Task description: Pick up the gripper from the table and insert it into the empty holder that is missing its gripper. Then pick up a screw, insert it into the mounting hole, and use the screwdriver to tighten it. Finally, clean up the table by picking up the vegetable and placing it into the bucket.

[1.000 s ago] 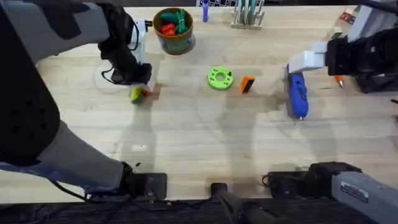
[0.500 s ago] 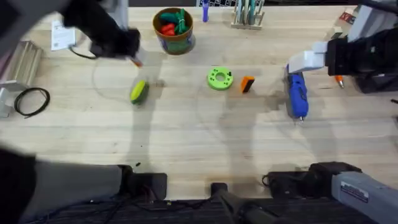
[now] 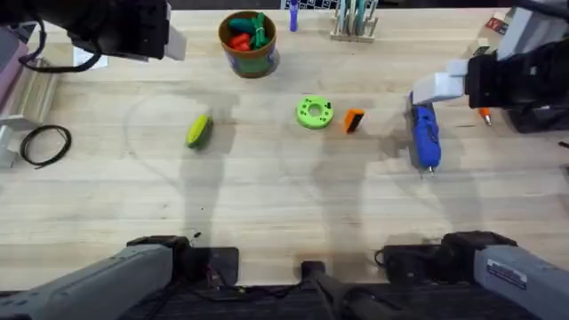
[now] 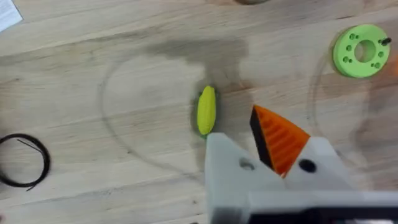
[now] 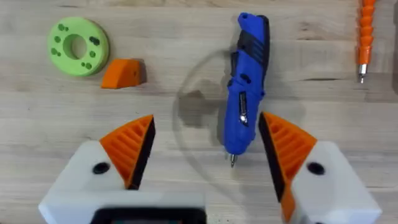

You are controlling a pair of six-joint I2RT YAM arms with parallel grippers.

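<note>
The yellow-green vegetable (image 3: pixel 198 131) (image 4: pixel 206 110) lies on the table at the left. My left gripper (image 3: pixel 169 40) (image 4: pixel 239 127) hangs high above the back left, shut on nothing; it carries one orange pad (image 4: pixel 280 137) beside a bare white holder (image 4: pixel 227 158). The small orange gripper block (image 3: pixel 354 119) (image 5: pixel 123 73) lies beside the green disc (image 3: pixel 313 112) (image 5: pixel 77 46). My right gripper (image 3: pixel 440 87) (image 5: pixel 205 121) is open above the blue screwdriver (image 3: pixel 424 136) (image 5: pixel 247 87), which lies flat between its pads. The bucket (image 3: pixel 248 42) stands at the back with red and green toys inside.
A black cable loop (image 3: pixel 44 142) and a metal part (image 3: pixel 31 80) lie at the far left. The slim orange tool (image 3: pixel 485 114) (image 5: pixel 365 34) lies to the right of the screwdriver. A tool rack (image 3: pixel 354 22) stands at the back edge.
My left arm has lifted away from the vegetable and swung toward the back left. The vegetable stays on the table. The right arm has not moved.
</note>
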